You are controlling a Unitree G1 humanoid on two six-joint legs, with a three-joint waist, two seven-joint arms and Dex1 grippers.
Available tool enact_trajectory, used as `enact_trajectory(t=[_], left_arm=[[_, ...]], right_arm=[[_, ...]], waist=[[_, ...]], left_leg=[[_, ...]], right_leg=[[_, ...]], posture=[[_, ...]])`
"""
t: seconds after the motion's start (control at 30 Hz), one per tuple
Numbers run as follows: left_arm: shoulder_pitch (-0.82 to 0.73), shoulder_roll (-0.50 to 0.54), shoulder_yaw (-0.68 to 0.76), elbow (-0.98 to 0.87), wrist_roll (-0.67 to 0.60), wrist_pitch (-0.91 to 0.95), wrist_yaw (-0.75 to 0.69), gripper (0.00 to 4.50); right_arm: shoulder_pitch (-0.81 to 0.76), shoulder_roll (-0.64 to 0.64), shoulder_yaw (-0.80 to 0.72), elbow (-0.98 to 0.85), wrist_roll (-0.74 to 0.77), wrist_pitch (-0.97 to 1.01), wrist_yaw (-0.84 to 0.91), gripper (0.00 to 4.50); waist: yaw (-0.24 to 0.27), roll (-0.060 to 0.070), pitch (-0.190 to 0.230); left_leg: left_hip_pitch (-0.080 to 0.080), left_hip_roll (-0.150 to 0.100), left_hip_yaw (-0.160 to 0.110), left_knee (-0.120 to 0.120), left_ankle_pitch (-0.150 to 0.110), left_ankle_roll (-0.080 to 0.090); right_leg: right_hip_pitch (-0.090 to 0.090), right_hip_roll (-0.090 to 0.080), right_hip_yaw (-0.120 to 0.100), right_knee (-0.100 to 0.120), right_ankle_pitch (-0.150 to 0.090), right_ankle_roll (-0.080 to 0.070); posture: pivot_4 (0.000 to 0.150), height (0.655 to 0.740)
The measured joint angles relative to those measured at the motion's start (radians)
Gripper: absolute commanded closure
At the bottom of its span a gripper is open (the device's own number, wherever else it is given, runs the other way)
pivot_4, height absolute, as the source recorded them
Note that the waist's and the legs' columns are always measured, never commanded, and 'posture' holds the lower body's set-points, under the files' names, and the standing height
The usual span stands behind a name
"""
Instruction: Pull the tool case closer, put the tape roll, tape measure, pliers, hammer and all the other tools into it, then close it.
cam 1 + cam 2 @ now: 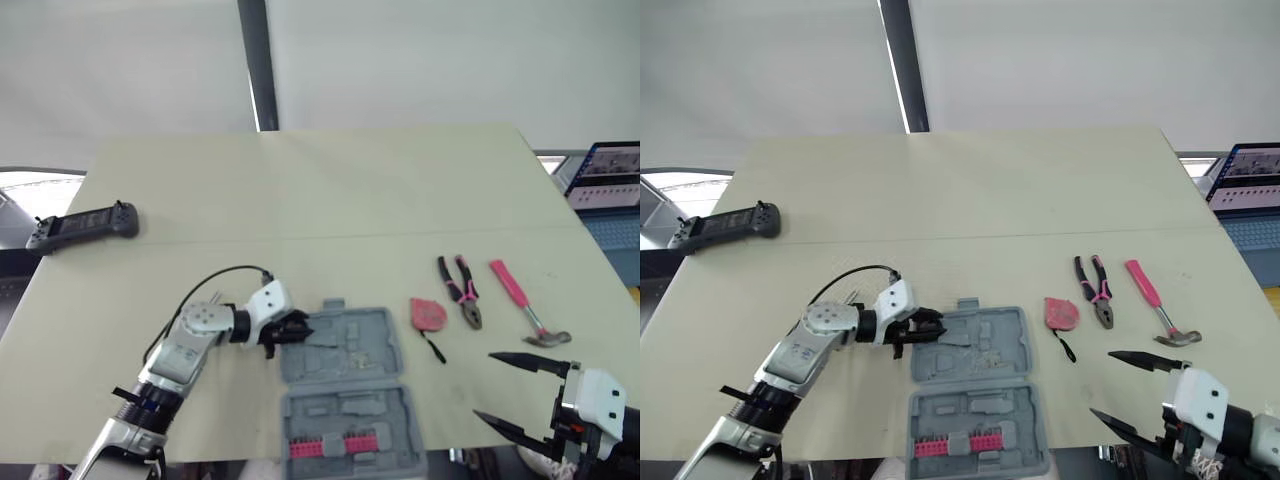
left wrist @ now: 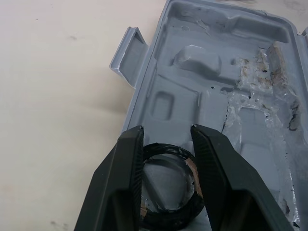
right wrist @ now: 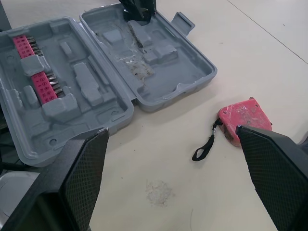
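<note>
**Left end effector has the tape roll at the tool case**

We see the left end effector clenched around the black tape roll, one finger on each side of the ring, right at the edge of the open tool case. Just beyond its fingertips lie the grey moulded recesses of that half. The other half carries a pink bit rack.

Over to the right end effector: fingers spread wide, grasping nothing, hovering at the tabletop edge. Ahead of it lie the hammer, the pliers and, nearer the case, the red tape measure, all outside the case.
</note>
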State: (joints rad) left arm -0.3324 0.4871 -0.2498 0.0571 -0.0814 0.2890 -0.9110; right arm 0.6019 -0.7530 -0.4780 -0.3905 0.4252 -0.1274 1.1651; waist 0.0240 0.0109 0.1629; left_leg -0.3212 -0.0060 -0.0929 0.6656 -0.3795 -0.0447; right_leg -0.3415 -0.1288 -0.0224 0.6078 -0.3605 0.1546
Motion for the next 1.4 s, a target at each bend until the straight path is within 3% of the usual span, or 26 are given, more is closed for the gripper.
enact_trajectory(t=[0.93, 1.4], left_arm=[[0.007, 0.005, -0.045, 0.033, 0.11, -0.15, 0.061, 2.8], [0.044, -0.015, -0.032, 0.038, 0.103, -0.173, 0.09, 2.8]], right_arm=[[-0.01, 0.0, 0.0, -0.008, 0.0, 0.013, -0.011, 0.0], [-0.016, -0.003, 0.0, -0.015, 0.0, 0.02, -0.01, 0.0]], waist=[[0.003, 0.001, 0.0], [0.002, 0.001, -0.001]], left_leg=[[0.001, 0.0, 0.0, 0.0, 0.0, 0.0], [0.001, 0.0, 0.0, -0.001, 0.0, 0.0]], right_leg=[[0.002, 0.0, 0.0, -0.002, 0.0, 0.001], [0.002, 0.0, 0.0, -0.002, 0.001, 0.001]], posture=[[0.15, 0.74], [0.15, 0.74]])
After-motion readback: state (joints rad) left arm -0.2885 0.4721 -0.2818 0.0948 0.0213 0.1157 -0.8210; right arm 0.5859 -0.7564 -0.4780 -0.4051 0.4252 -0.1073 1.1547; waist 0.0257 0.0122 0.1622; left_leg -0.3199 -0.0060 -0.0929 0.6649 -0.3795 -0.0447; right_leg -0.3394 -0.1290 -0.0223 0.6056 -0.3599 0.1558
